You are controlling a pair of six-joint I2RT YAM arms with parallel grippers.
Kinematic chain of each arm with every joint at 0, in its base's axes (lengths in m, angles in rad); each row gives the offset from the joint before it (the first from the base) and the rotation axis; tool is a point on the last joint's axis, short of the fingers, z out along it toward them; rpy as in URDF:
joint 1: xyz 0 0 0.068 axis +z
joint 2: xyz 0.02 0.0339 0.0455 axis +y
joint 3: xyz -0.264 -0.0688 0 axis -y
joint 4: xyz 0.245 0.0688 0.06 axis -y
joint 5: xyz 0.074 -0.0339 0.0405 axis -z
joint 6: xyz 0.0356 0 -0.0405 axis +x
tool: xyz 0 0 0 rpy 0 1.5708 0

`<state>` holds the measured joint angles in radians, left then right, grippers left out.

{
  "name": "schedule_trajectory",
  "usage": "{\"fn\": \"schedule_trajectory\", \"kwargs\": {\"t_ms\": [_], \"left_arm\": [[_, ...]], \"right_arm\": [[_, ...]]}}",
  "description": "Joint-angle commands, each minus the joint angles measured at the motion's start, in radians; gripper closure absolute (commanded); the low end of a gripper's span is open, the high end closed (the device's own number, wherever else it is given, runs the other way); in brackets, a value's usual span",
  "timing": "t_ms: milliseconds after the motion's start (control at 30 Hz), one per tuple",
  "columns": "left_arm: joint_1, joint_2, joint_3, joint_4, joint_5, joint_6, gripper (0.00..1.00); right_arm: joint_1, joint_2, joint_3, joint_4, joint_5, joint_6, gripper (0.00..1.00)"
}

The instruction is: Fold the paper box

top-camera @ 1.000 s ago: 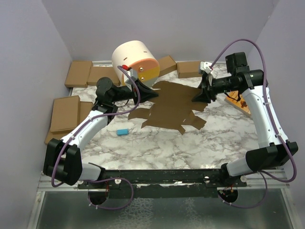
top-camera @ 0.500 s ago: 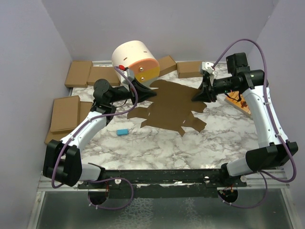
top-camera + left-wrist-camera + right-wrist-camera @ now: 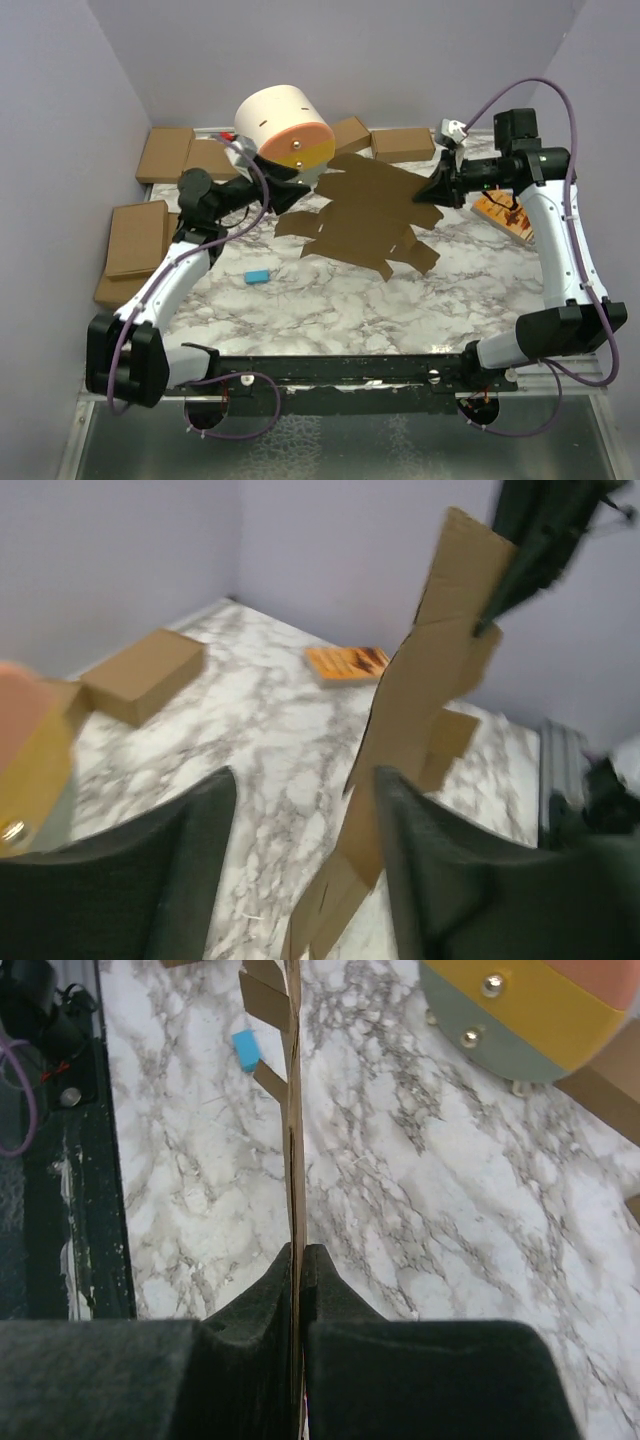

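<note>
The paper box (image 3: pixel 365 215) is a wide brown die-cut sheet with flaps, raised at its right side and held clear of the marble table (image 3: pixel 330 300). My right gripper (image 3: pixel 434 190) is shut on the sheet's right edge. In the right wrist view the sheet (image 3: pixel 293 1110) runs edge-on out from between the closed fingertips of the right gripper (image 3: pixel 300 1255). My left gripper (image 3: pixel 300 188) is open just off the sheet's left edge. In the left wrist view the sheet (image 3: pixel 420 680) stands ahead near the right finger (image 3: pixel 440 880), and the left gripper (image 3: pixel 305 810) holds nothing.
A round white, orange and yellow drum (image 3: pixel 285 125) lies at the back behind the left gripper. Ready-made cardboard boxes sit at the back left (image 3: pixel 165 153), left (image 3: pixel 137 238) and back right (image 3: pixel 402 143). A small blue block (image 3: pixel 258 275) and an orange booklet (image 3: pixel 500 212) lie on the marble.
The left gripper opened, let go of the sheet and drew back to the left. The right gripper closed on the sheet's right edge and pulled it slightly rightward.
</note>
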<state>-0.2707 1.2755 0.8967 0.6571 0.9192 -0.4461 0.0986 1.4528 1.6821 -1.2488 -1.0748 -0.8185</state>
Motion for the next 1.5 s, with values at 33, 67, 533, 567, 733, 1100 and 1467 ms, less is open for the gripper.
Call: {"fn": "schedule_trajectory", "kwargs": {"t_ms": [33,67,533,567,733,1100,1467], "left_arm": [[0.088,-0.261,-0.172,-0.113,-0.380,0.029,0.13],[0.094,-0.302,-0.212,-0.113,-0.429,0.041,0.07],[0.369,-0.335,-0.464,0.136,-0.522,-0.261,0.31],[0.383,-0.325,-0.468,0.156,-0.497,-0.279,0.31],[0.389,-0.140,-0.482,0.418,-0.326,-0.411,0.52],[0.389,0.028,-0.533,0.631,-0.294,-0.505,0.60],[0.363,-0.117,-0.510,0.335,-0.380,-0.325,0.55]], "right_arm": [[-0.092,0.000,0.092,-0.055,-0.104,-0.021,0.99],[-0.092,-0.001,0.106,-0.072,-0.111,-0.032,0.99],[-0.092,0.024,0.297,-0.128,-0.106,0.007,0.99],[-0.092,0.025,0.298,-0.128,-0.112,0.009,0.99],[-0.092,0.040,0.313,-0.121,-0.151,0.035,0.99],[-0.092,0.080,0.059,-0.002,0.053,0.098,0.99],[-0.092,0.135,-0.117,0.248,0.294,0.119,0.99]]}}
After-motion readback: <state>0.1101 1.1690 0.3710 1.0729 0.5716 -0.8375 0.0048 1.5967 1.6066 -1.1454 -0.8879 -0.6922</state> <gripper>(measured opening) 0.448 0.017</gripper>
